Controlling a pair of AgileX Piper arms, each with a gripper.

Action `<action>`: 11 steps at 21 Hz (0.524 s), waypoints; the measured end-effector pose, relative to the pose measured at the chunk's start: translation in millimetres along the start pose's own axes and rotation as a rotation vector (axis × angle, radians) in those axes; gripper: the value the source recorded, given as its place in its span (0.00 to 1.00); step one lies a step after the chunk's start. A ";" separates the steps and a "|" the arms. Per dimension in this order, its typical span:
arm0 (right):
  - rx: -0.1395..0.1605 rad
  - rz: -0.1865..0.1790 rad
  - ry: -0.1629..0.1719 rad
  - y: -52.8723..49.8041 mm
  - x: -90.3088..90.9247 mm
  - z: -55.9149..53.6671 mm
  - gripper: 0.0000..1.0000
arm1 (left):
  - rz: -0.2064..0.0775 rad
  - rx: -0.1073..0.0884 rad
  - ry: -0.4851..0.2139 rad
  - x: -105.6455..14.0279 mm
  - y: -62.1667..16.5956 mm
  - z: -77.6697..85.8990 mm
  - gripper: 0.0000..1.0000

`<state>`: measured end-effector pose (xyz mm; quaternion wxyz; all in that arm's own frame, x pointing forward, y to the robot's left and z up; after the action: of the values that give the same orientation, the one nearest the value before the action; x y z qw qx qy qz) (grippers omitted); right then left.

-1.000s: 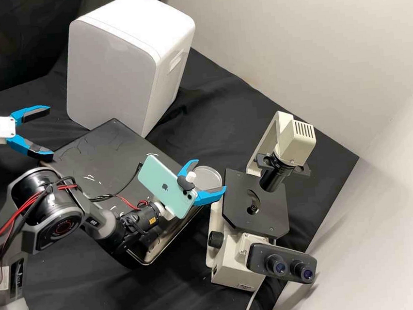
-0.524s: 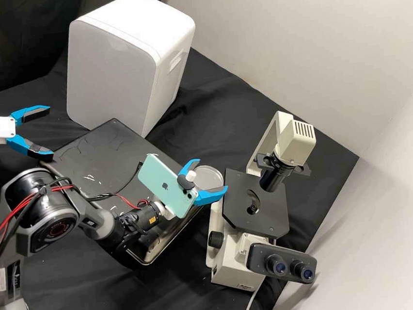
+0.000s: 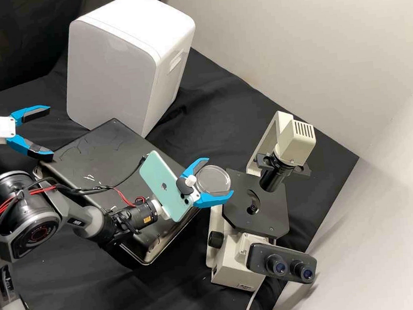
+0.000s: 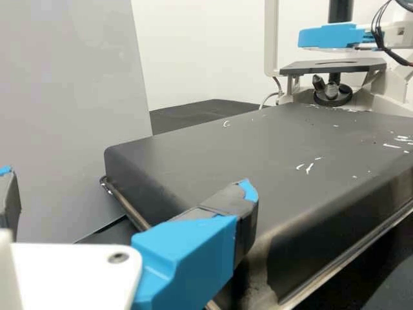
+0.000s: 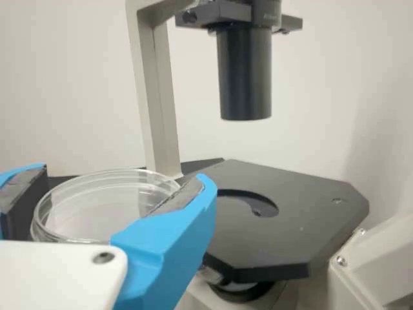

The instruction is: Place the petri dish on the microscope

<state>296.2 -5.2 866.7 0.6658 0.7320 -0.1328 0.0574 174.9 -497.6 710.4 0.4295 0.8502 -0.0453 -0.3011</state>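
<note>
Right claw is clenched on the petri dish; the clear round dish is pinched by its rim between both blue fingers and held level in the air. The dish is seen at the near corner of the microscope's black stage. Whether it overlaps the stage edge cannot be told. In the right wrist view the stage opening lies just past the dish, under the dark lens tube. A mint-green phone is strapped behind this claw.

Microscope is stood upright on the black bench, eyepieces turned away from the wall. A dark tray is set just beside it, under the right arm. A white box is placed behind the tray.

Left claw is spread wide with nothing in it, held at the tray's far corner, well apart from the dish.
</note>
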 end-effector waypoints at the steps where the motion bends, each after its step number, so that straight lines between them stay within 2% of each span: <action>1: 0.000 0.003 -0.002 0.8 0.1 0.6 0.00 | 0.000 0.000 0.000 0.0 0.0 0.0 1.00; 5: -0.004 0.023 -0.029 6.6 1.1 8.6 0.00 | 0.000 0.000 0.000 0.0 0.0 0.0 1.00; 11: -0.010 0.011 -0.076 1.2 10.6 24.8 0.00 | 0.000 0.000 0.000 0.0 0.0 0.0 1.00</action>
<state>303.7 -31.1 867.9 0.6635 0.7296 -0.1624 0.0326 174.9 -497.6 710.4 0.4295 0.8502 -0.0453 -0.3011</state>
